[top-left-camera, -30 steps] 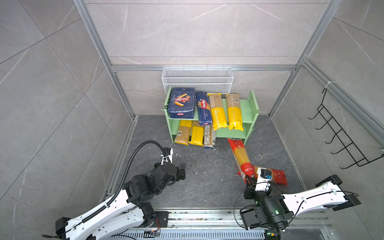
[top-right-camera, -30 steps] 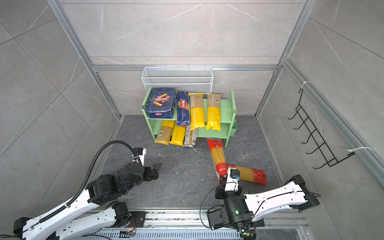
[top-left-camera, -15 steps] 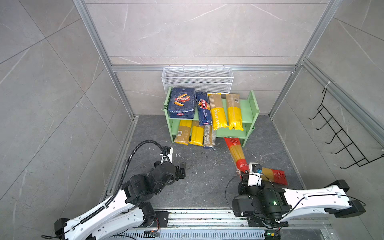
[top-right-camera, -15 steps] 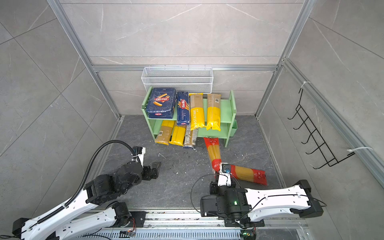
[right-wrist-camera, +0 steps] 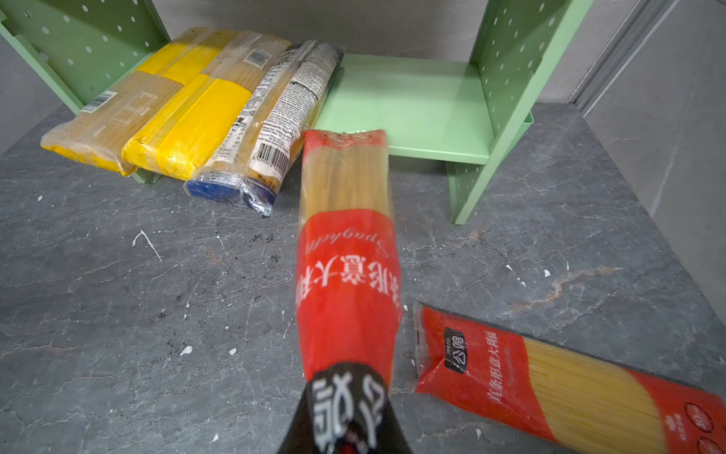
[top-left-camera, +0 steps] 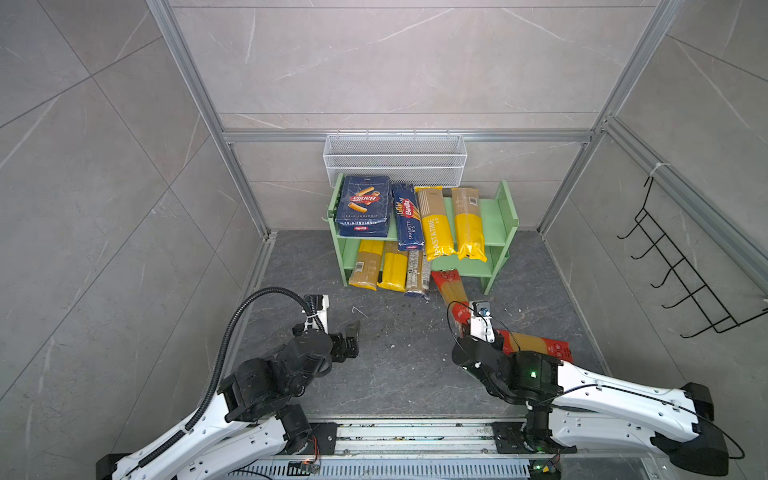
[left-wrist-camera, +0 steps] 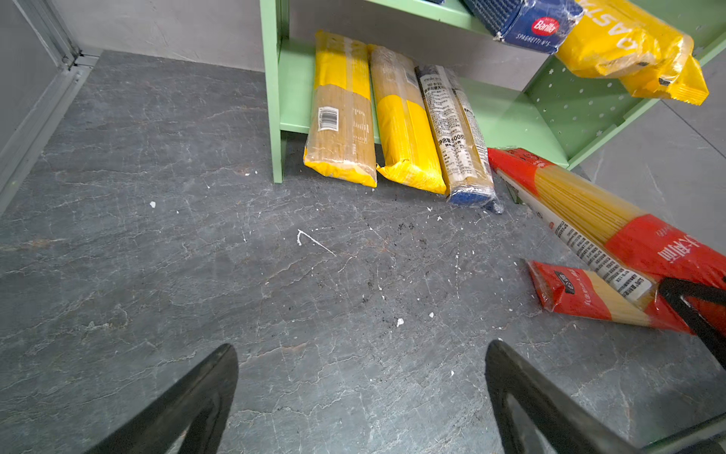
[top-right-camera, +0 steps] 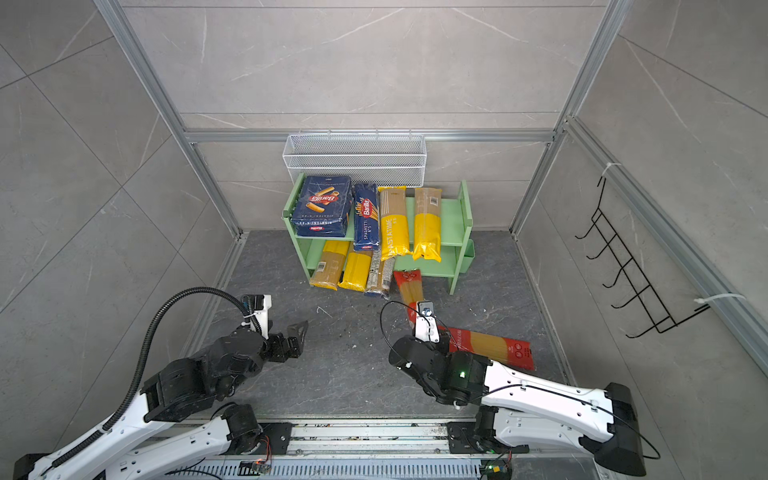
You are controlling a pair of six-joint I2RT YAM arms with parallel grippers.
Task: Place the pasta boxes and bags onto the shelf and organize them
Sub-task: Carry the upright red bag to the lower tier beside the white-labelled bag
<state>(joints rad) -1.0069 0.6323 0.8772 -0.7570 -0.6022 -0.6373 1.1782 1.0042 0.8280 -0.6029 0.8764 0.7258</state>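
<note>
My right gripper (right-wrist-camera: 345,408) is shut on the near end of a red-ended bag (right-wrist-camera: 345,236), whose far end (top-left-camera: 446,277) touches the front edge of the pale green shelf's (top-left-camera: 494,208) lower tier. A second red-ended bag (top-left-camera: 536,345) lies flat on the floor beside it. The top tier holds the two blue pasta boxes (top-left-camera: 365,205) and two yellow bags (top-left-camera: 434,222). Two yellow bags (left-wrist-camera: 341,118) and a clear printed one (left-wrist-camera: 455,133) lie on the lower tier's left part. My left gripper (left-wrist-camera: 361,353) hovers open and empty over bare floor.
A white wire mesh basket (top-left-camera: 395,160) hangs on the back wall above the shelf. A black hook rack (top-left-camera: 681,282) is on the right wall. Aluminium posts and tiled walls close in the grey floor (top-left-camera: 395,365). The lower tier's right part (right-wrist-camera: 408,102) is bare.
My right gripper has carried the red-ended bag left and toward the shelf, so its far end now meets the lower tier. The left arm has barely moved.
</note>
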